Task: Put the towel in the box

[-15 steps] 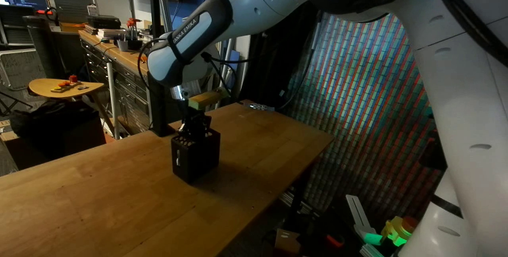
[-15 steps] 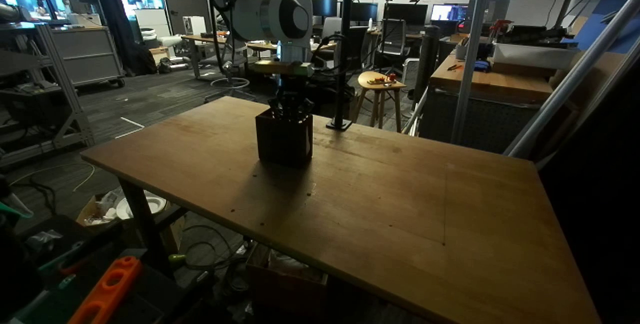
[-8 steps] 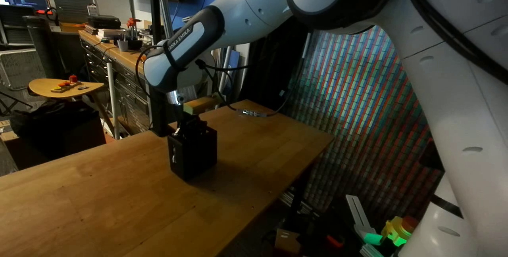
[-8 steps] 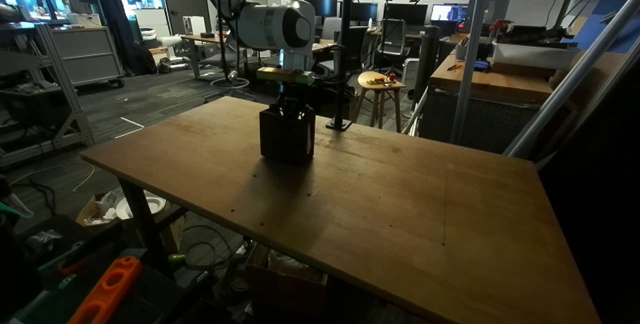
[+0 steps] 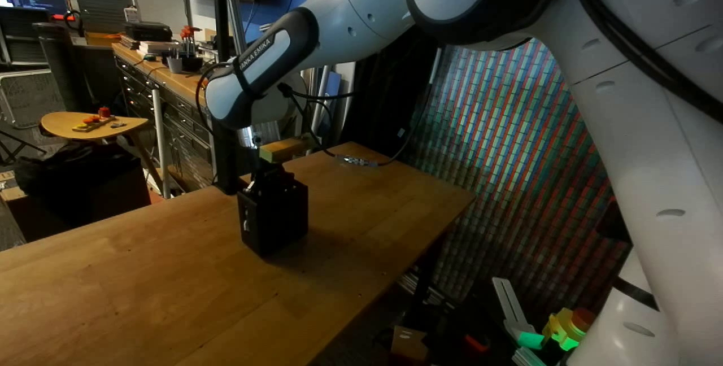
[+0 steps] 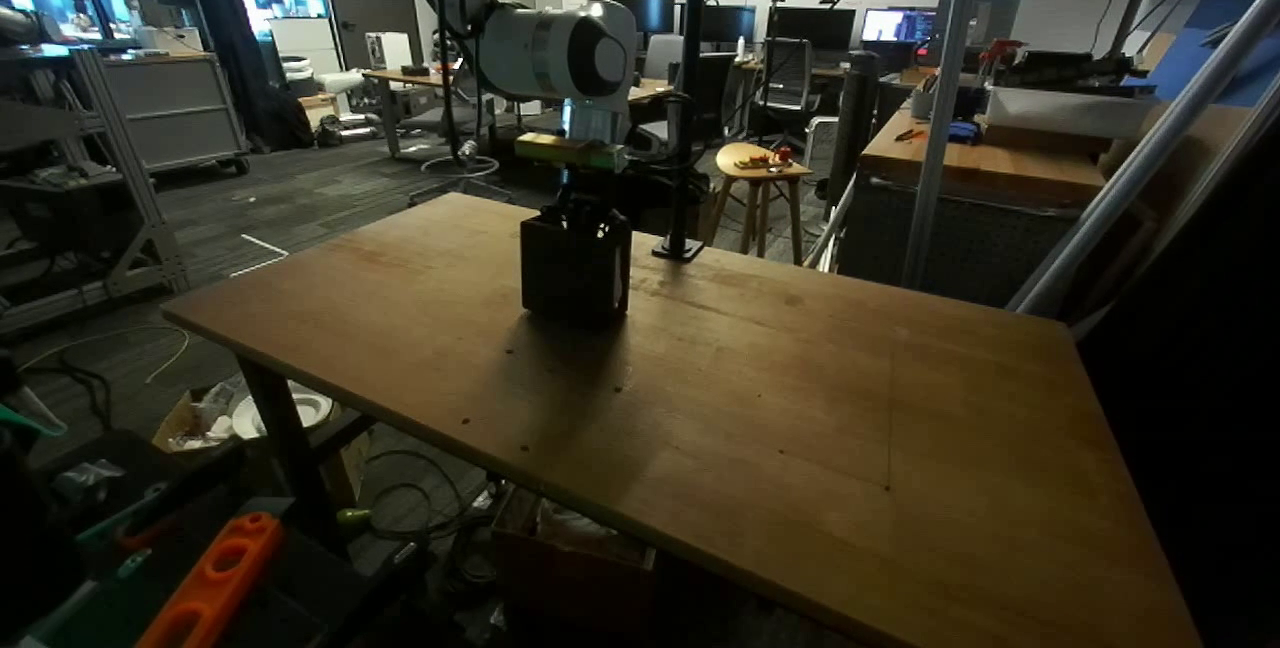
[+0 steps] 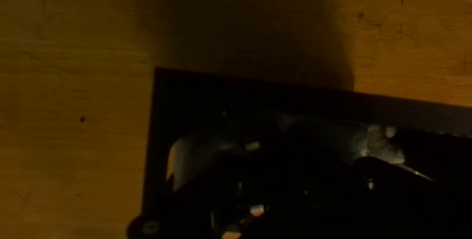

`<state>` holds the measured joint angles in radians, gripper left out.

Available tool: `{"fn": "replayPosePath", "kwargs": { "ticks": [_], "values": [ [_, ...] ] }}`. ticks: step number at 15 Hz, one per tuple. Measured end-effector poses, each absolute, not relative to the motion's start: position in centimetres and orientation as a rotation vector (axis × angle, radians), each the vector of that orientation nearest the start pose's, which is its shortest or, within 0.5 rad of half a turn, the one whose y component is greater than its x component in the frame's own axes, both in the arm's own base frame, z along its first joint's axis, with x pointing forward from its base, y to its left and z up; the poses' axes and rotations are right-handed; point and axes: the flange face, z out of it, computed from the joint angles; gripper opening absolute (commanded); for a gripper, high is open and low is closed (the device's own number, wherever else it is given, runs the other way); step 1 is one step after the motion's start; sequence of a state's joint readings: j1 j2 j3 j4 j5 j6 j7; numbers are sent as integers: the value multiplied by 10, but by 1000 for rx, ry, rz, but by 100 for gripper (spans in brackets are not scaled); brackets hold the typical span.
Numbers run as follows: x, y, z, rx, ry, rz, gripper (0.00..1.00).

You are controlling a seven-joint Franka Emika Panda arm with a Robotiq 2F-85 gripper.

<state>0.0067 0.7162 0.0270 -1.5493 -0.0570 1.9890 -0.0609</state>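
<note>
Reaching into black cube-like box with clenched black gripper, unclear whether gripping pale grey-white cloth towel inside, toward far edge of brown wooden table.

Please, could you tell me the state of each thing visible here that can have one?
Box: upright on the table, top open.
Towel: inside the box, mostly hidden.
Claw: shut, down in the box; whether it grips the towel is hidden.
Monitor: lit.
Stool: standing upright.
</note>
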Motion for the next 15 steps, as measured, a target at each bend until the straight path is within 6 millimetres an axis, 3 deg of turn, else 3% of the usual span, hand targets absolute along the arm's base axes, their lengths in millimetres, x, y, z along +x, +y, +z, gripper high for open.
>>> {"fn": "replayPosePath", "kwargs": {
  "ticks": [10,15],
  "values": [
    [667,6,210,-3168,-208,455,12],
    [653,14,232,-3207,-277,458,12]
  ]
}}
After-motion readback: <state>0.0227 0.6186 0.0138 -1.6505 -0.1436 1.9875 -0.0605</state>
